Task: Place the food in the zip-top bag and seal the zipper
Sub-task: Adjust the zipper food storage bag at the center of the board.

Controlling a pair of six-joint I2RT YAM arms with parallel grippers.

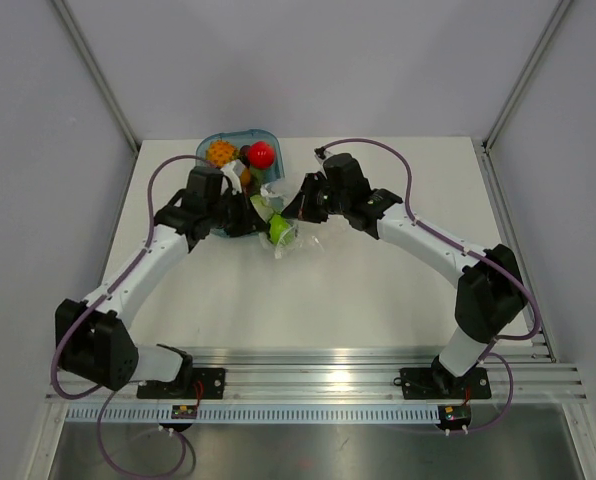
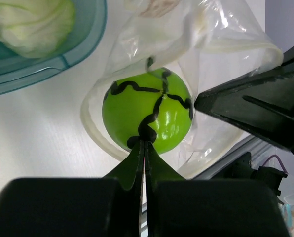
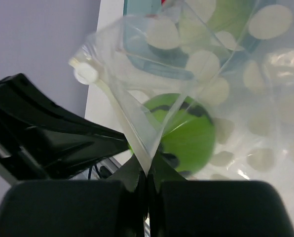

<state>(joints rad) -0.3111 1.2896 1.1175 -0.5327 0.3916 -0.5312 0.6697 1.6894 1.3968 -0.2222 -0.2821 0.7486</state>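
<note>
Left end effector [image 2: 144, 148]: clenched, fingertips pressed together in front of the near rim of the zip-top bag [image 2: 216, 34], nothing between them. Right end effector [image 3: 147, 173]: clenched likewise, grasping the bag's opposite edge where the clear film and the pale zipper [image 3: 115, 116] strip run down into its tips. Round green item with black wavy lines: inside the bag, directly ahead of both sets of fingertips and just beyond them, lying between the two end effectors. Bag: slack and crinkled above the white surface [image 2: 33, 138], held up by the right end effector, spread ahead of and to the right of the left end effector, mouth not sealed. Blue tray [image 2: 83, 44]: ahead and to the left of the left end effector, just beside the bag. Cabbage [image 2: 33, 22]: in the tray. Orange bumpy fruit [image 1: 219, 154] and red fruit [image 1: 262, 154]: also in the tray, beyond the left end effector. The two end effectors face each other, close together across the bag.
</note>
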